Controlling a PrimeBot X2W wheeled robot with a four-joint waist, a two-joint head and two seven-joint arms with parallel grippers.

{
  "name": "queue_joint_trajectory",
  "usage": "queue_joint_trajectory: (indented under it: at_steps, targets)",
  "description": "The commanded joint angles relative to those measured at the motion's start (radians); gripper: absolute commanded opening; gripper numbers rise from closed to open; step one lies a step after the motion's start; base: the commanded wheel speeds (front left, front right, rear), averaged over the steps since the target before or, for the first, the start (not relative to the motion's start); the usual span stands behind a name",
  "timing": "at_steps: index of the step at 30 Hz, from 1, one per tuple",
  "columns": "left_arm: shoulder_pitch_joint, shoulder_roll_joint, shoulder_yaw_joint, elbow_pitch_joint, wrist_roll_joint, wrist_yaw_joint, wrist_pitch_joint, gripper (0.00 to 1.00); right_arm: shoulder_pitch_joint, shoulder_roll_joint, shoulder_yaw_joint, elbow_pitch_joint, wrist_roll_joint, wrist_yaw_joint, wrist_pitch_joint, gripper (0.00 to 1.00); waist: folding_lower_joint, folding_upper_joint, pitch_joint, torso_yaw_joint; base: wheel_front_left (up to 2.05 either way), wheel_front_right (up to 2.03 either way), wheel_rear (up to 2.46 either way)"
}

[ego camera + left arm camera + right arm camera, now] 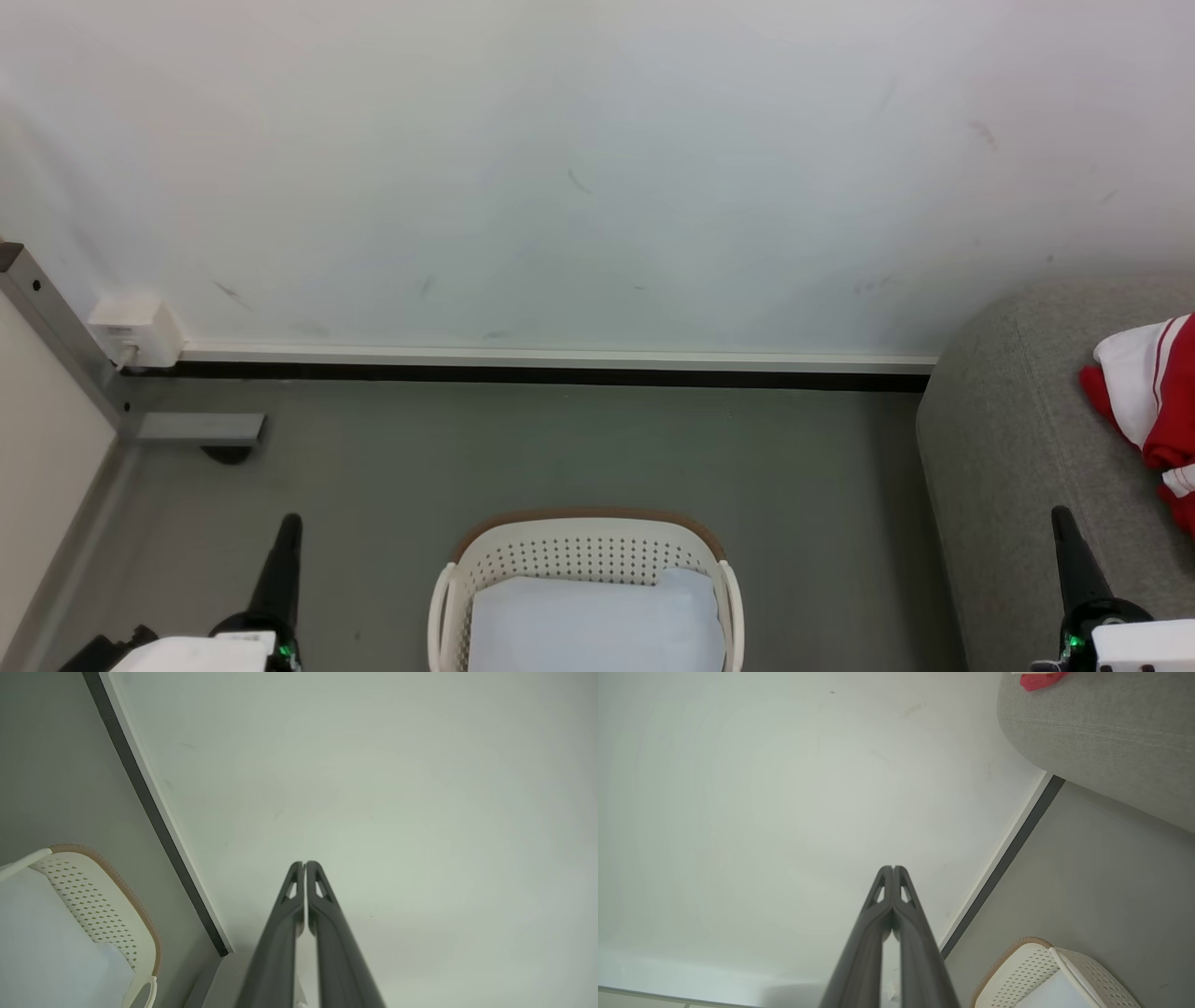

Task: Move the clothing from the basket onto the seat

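Note:
The red and white clothing (1153,401) lies on the light grey seat (1018,448) at the right edge; a red scrap of the clothing (1038,679) also shows on top of the seat (1101,732) in the right wrist view. The cream basket (579,551) with its brown rim stands on the floor at the bottom middle, holding just its pale flat liner (597,621). My left gripper (289,521) is at the lower left and my right gripper (1060,513) at the lower right beside the seat. Both are shut with nothing between the fingers: left gripper (304,864), right gripper (893,868).
A pale wall with a white and black skirting (560,366) runs behind the grey floor. A white socket box (135,329) and a grey metal post with a foot (201,429) stand at the left. The basket (100,905) and basket (1045,970) appear in both wrist views.

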Motion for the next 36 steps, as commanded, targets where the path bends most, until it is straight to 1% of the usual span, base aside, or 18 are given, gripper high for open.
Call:
queue_joint_trajectory:
  at_steps: [1,28,36]
  targets:
    - [-0.015,0.004,0.006,-0.007,-0.029,-0.006,0.007,0.0,-0.014,0.002,-0.009,-0.007,0.024,-0.002,0.007,0.0,0.0,0.0,0.0,0.0,0.0,0.0,0.0]
    - [-0.029,0.0,0.012,-0.006,-0.212,-0.01,0.057,0.0,-0.02,0.007,-0.04,-0.023,0.201,-0.002,0.056,0.0,0.0,0.0,0.008,-0.005,0.0,0.0,0.0]
    - [-0.028,0.0,0.012,-0.006,-0.21,-0.01,0.058,0.0,-0.02,0.007,-0.04,-0.022,0.198,-0.002,0.057,0.0,0.0,0.0,0.008,-0.005,0.0,0.0,0.0]
